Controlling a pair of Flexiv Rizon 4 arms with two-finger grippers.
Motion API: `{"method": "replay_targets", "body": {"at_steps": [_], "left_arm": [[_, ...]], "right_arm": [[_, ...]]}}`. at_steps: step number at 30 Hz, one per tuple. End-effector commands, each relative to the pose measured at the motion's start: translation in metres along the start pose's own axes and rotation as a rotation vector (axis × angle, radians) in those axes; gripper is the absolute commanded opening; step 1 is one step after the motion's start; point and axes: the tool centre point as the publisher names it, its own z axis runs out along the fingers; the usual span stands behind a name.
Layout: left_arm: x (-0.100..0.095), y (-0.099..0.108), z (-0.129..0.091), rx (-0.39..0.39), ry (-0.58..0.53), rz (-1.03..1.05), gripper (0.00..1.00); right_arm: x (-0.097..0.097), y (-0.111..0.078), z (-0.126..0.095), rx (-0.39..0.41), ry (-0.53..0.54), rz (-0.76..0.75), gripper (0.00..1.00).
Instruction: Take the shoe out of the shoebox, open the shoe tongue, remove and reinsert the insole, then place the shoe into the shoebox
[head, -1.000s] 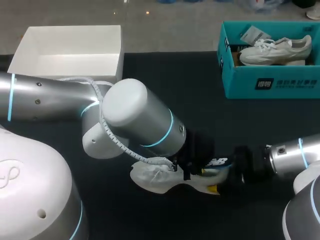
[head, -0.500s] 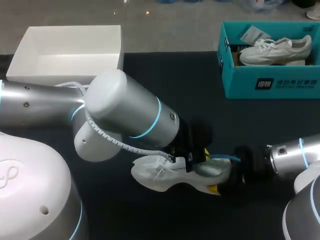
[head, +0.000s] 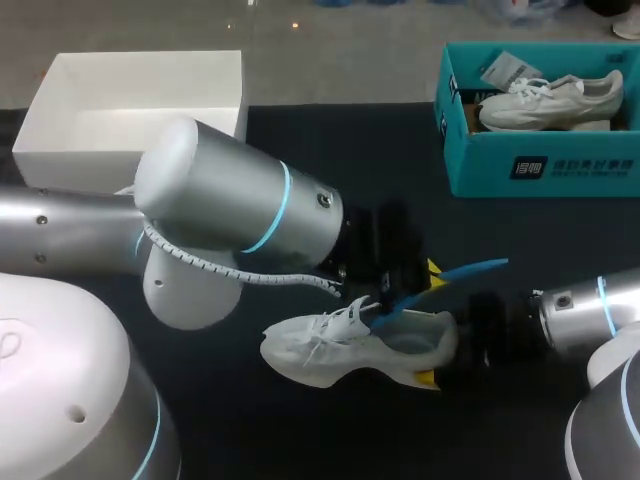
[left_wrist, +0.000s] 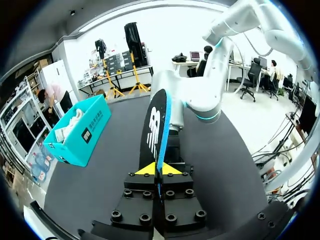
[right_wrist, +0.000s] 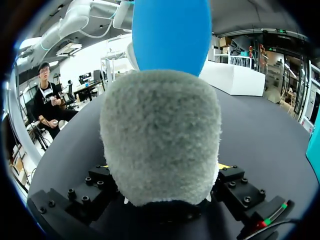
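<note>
- Shoe (head: 345, 345): white, standing on its sole on the dark tabletop (head: 330, 150), near the front edge about midway along it, toe toward the left edge, laces loose.
- Right arm (head: 585, 320) comes in low from the right. The right jaws are clenched on the shoe's heel, one yellow tip showing under it. In the right wrist view the fuzzy grey heel lining (right_wrist: 160, 145) fills the space between the fingers.
- Left arm (head: 230, 210) reaches in from the left and past the middle, with its wrist just above the shoe.
- Left jaws grasp the insole (head: 470, 270). In the left wrist view it is pinched edge-on between the yellow tips, black on one face and blue on the other (left_wrist: 157, 125).
- Insole slants up off the shoe. Its low end is at the shoe's opening by the laces and its far end is in the air toward the right edge. Cannot tell if the low end is inside the shoe.
- Teal shoebox (head: 545, 165) at the back right corner, open, well apart from the shoe, with a second white shoe (head: 550, 100) inside it.
- White box (head: 60, 95) at the back left corner, open.
</note>
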Motion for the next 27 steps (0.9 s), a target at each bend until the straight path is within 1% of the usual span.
{"method": "replay_targets", "body": {"at_steps": [1, 2, 5, 7, 8, 9, 22, 23, 24, 26, 27], "left_arm": [[0.0, -0.017, -0.008, 0.06, 0.02, 0.007, 0.0], [0.0, -0.024, -0.011, 0.076, 0.026, 0.011, 0.0], [0.002, -0.045, -0.025, 0.158, 0.046, -0.001, 0.0], [0.004, -0.057, -0.038, 0.23, 0.062, 0.01, 0.0], [0.006, -0.06, -0.044, 0.236, 0.07, 0.022, 0.0], [0.007, -0.059, -0.048, 0.215, 0.052, 0.035, 0.0], [0.007, -0.059, -0.048, 0.215, 0.052, 0.035, 0.0], [0.014, -0.063, -0.059, 0.342, 0.056, -0.012, 0.0], [0.02, -0.067, -0.066, 0.425, 0.068, -0.042, 0.0], [0.032, -0.072, -0.075, 0.487, 0.102, -0.068, 0.0], [0.038, -0.075, -0.078, 0.539, 0.125, -0.087, 0.0]], "right_arm": [[0.001, 0.001, 0.002, 0.004, -0.003, 0.0, 0.0], [0.001, 0.001, 0.002, 0.004, -0.003, 0.0, 0.0], [0.001, 0.001, 0.002, 0.004, -0.003, 0.0, 0.0], [0.001, 0.001, 0.002, 0.004, -0.003, 0.0, 0.0], [0.001, 0.001, 0.002, 0.004, -0.003, 0.0, 0.0], [0.001, 0.001, 0.002, 0.004, -0.003, 0.0, 0.0], [0.001, 0.001, 0.002, 0.004, -0.003, 0.0, 0.0], [0.001, 0.001, 0.002, 0.004, -0.003, 0.0, 0.0], [0.001, 0.001, 0.002, 0.004, -0.003, 0.0, 0.0], [0.001, 0.001, 0.002, 0.004, -0.003, 0.0, 0.0], [0.001, 0.001, 0.002, 0.004, -0.003, 0.0, 0.0]]}}
